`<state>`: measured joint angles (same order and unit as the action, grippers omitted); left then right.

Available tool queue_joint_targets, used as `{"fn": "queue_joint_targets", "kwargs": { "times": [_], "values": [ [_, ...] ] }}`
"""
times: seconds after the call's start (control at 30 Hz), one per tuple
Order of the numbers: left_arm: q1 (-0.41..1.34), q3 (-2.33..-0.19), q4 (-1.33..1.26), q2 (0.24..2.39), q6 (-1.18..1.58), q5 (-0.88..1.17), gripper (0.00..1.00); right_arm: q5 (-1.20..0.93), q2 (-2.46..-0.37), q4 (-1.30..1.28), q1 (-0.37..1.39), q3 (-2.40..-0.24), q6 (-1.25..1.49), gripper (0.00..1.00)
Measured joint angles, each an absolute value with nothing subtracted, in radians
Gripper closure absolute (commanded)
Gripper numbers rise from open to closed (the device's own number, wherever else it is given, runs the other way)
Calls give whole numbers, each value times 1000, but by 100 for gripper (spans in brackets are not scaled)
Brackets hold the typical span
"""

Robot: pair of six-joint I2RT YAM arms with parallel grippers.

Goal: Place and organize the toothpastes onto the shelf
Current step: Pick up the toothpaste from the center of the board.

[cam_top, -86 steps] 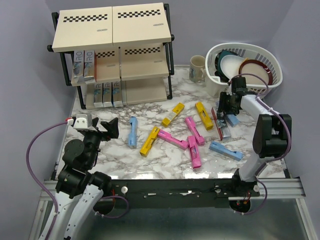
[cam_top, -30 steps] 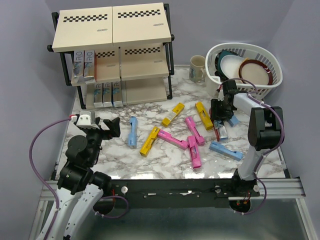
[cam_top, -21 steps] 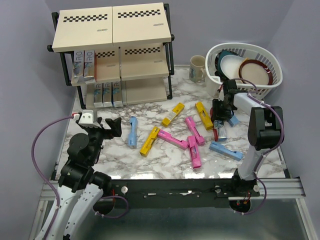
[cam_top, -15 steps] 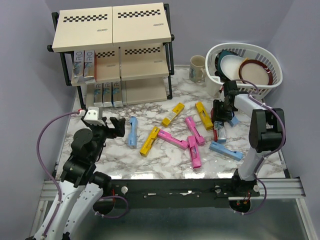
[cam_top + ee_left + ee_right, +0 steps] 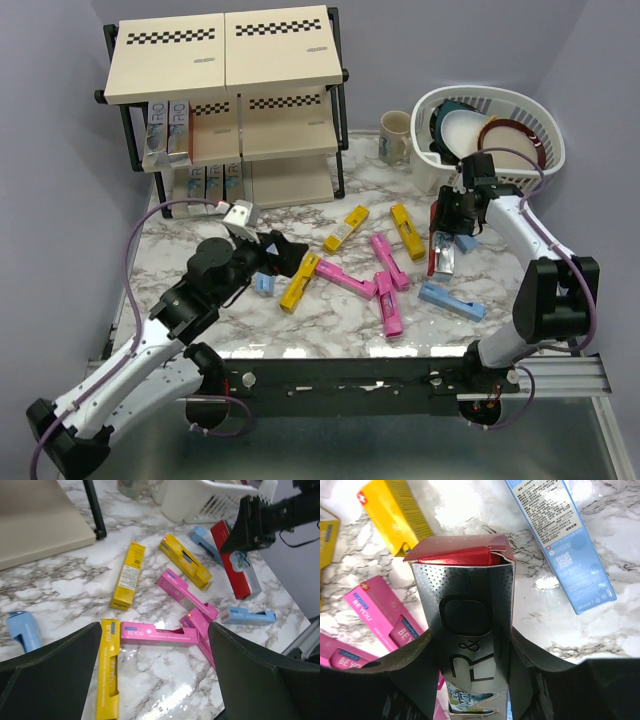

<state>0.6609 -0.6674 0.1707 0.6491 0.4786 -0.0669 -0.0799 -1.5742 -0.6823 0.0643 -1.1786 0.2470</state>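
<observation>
Barely a third of the job looks done. On the shelf [image 5: 225,50], two silver-and-teal cartons [image 5: 167,130] stand upright at the left end of the middle tier. A short row of blue-and-silver cartons [image 5: 208,186] stands on the bottom tier, with room to spare beside both groups. The rest of the toothpastes (pink, yellow and light blue, roughly nine of them) lie scattered at all angles across the marble bench [image 5: 330,335].

At the right, near the white dish basket [image 5: 548,150], the right gripper [image 5: 450,220] has its fingers pressed against both long sides of a red-and-silver carton [image 5: 465,605]. It holds the carton by one end, the other end slanting down toward the bench — whether that end is off the surface cannot be told.

The left gripper [image 5: 285,255] hangs wide open and empty over the middle of the bench, close to a light blue carton [image 5: 263,284] and a yellow carton [image 5: 298,283].

Left to do, by the look of it: carry the gripped carton across to the shelf, then clear the scatter piece by piece and line everything up in tidy rows.
</observation>
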Motion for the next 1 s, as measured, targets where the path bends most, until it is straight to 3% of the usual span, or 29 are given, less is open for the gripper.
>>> {"fn": "queue_joint_targets", "kwargs": {
  "times": [0.27,0.43,0.67,1.0],
  "values": [
    [1093,-722,-39,961,451,-352,1,-104,-1466,-708,64,-1157,290,48],
    [1268,-807,-204,1198,363,-533,1,-128,-1429,-723,64,-1133,306,48],
    [1405,-982,-351,1510,247,-690,1,-169,-1389,-738,64,-1100,323,48],
    [1521,-1290,-330,1843,162,-879,1,-207,-1361,-738,64,-1062,329,47]
  ]
}}
